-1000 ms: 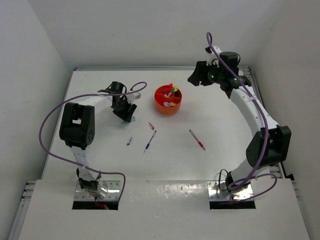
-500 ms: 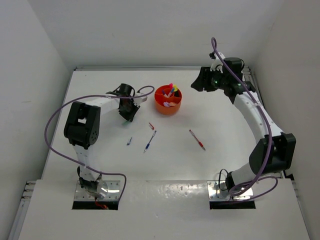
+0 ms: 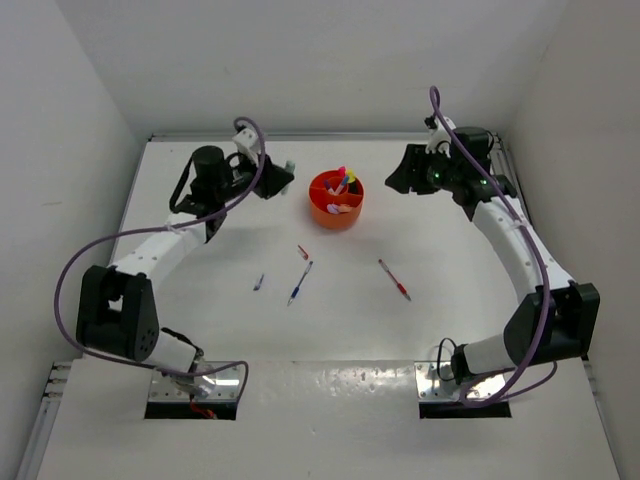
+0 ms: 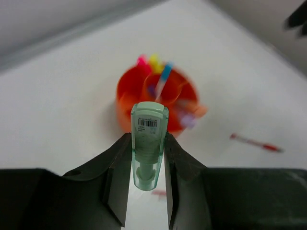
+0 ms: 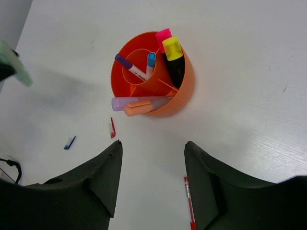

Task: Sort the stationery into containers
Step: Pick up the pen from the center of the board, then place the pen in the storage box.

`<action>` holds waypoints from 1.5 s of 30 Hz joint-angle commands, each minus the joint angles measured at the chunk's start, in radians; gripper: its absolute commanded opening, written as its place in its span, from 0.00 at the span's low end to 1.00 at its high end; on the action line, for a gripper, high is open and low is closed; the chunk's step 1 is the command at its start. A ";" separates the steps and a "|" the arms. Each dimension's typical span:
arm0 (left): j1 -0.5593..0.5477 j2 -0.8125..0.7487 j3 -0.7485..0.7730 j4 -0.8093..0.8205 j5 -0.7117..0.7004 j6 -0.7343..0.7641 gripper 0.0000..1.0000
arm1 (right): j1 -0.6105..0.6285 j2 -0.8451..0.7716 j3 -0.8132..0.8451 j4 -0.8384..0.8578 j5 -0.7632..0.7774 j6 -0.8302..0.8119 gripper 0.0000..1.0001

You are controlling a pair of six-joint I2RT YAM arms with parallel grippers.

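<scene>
The left gripper (image 4: 147,143) is clamped on a pale green marker (image 4: 149,125), whose end bears a white barcode sticker with digits too small to read, just left of the orange tub (image 3: 335,219), while farther right the right gripper (image 5: 153,143) hovers with jaws spread and empty.

The orange tub (image 3: 336,219) stands toward the far side of the table (image 3: 350,325), with pink and yellow caps sticking up. Left of it hangs the left end effector (image 3: 278,176), a pale green marker (image 3: 288,165) at its tip. Right of it is the right end effector (image 3: 398,176). Nearer lie a blue pen (image 3: 300,283), a red pen (image 3: 394,279), a short red piece (image 3: 302,252) and a small blue piece (image 3: 258,283).
</scene>
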 commanded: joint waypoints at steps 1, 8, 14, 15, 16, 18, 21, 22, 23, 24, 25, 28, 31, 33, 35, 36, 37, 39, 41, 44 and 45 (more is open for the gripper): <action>-0.055 0.039 0.042 0.336 0.126 -0.231 0.00 | -0.009 -0.037 -0.005 0.025 -0.005 0.020 0.54; -0.104 0.203 0.074 0.586 0.065 -0.456 0.00 | -0.014 -0.007 0.015 0.036 -0.009 0.033 0.55; -0.109 0.309 0.034 0.745 -0.095 -0.723 0.00 | -0.015 0.006 0.021 0.023 -0.012 0.020 0.55; -0.110 0.326 0.031 0.768 -0.127 -0.760 0.00 | -0.017 0.007 0.016 0.025 -0.014 0.022 0.55; -0.112 0.333 0.030 0.775 -0.135 -0.771 0.00 | -0.020 0.006 0.015 0.025 -0.015 0.023 0.55; -0.115 0.356 0.033 0.785 -0.144 -0.776 0.00 | -0.024 0.009 0.007 0.026 -0.020 0.023 0.55; -0.123 0.373 0.030 0.787 -0.156 -0.747 0.01 | -0.027 0.018 0.007 0.025 -0.034 0.022 0.54; -0.124 0.378 0.027 0.789 -0.156 -0.743 0.02 | -0.029 0.019 0.007 0.023 -0.035 0.022 0.54; -0.124 0.386 0.024 0.787 -0.161 -0.737 0.04 | -0.027 0.021 0.009 0.023 -0.038 0.022 0.54; -0.126 0.389 0.024 0.775 -0.164 -0.722 0.06 | -0.029 0.022 0.009 0.023 -0.041 0.023 0.54; -0.127 0.392 0.022 0.766 -0.166 -0.713 0.06 | -0.029 0.024 0.009 0.023 -0.041 0.020 0.54; -0.127 0.395 0.013 0.724 -0.184 -0.699 0.06 | -0.032 0.025 0.007 0.020 -0.046 0.017 0.54; -0.124 0.386 -0.013 0.689 -0.192 -0.707 0.06 | -0.035 0.022 0.006 0.017 -0.048 0.016 0.54; -0.127 0.377 -0.033 0.660 -0.196 -0.702 0.06 | -0.040 0.021 0.006 0.017 -0.051 0.016 0.54; -0.133 0.363 -0.045 0.637 -0.205 -0.691 0.06 | -0.043 0.022 0.010 0.019 -0.052 0.016 0.54; -0.136 0.357 -0.053 0.635 -0.205 -0.687 0.06 | -0.041 0.024 0.013 0.019 -0.055 0.016 0.54; -0.138 0.357 -0.056 0.634 -0.207 -0.684 0.08 | -0.044 0.028 0.013 0.020 -0.057 0.016 0.54; -0.139 0.364 -0.056 0.643 -0.207 -0.676 0.09 | -0.044 0.032 0.015 0.020 -0.061 0.017 0.54; -0.144 0.370 -0.056 0.660 -0.212 -0.674 0.10 | -0.043 0.030 0.004 0.023 -0.067 0.025 0.54; -0.150 0.380 -0.036 0.660 -0.219 -0.668 0.10 | -0.044 0.021 -0.011 0.028 -0.071 0.023 0.54; -0.155 0.387 -0.032 0.657 -0.227 -0.665 0.10 | -0.043 0.018 -0.013 0.028 -0.069 0.020 0.54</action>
